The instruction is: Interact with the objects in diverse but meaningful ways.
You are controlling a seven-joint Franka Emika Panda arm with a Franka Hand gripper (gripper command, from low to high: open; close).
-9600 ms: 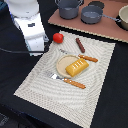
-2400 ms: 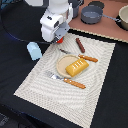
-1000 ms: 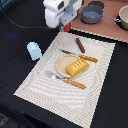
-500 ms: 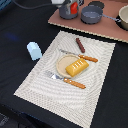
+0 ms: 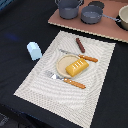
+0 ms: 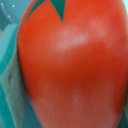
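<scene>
tomato [image 6: 75, 65] fills my wrist view, absent from exterior view | end effector grip: I can't tell | likely light, smooth, round, slippery; I'd pinch across its widest middle | bread block [image 5: 76, 67] on plate [image 5: 62, 64]

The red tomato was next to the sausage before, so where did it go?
The arm picked it up and carried it out of the exterior view. Now the tomato fills the wrist view. The blue cup, sausage, yellow block, fork and knife stayed put.
</scene>
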